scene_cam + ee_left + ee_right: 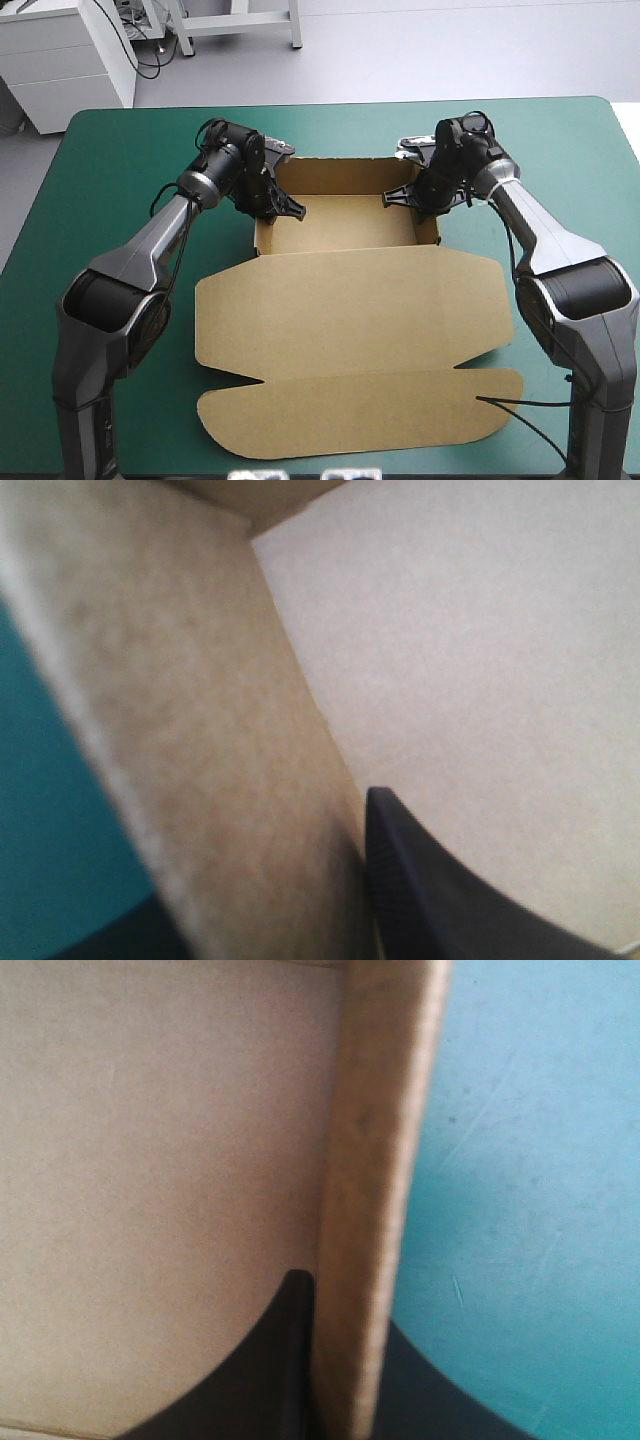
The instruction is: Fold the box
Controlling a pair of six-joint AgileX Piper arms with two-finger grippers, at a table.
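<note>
Status of the box (350, 270): it lies at the centre of the high view on the teal-green surface (120, 150). The tray is formed in the upper middle of the frame, and the lid (350, 315) lies flat toward the lower edge.

Left of frame: my left fingers (440, 900) are clamped on the tray's left wall (200, 740), one inside against the board and the other outside over the teal-green surface. The wall stands upright.

Centre: the far wall (345, 172) is raised. The tray floor (350, 225) is bare.

Right of frame: my right fingers (250, 1380) are clamped on the right wall (370, 1160), with the board pinched between them. This wall also stands upright.

Assessment: the wall-raising stage looks essentially complete, with three walls up and both side walls apparently doubled over. I judge the present step to be pressing those side walls home. After that, both holds have to be released. The lid and its front flap (360, 410) lie flat and unworked.
</note>
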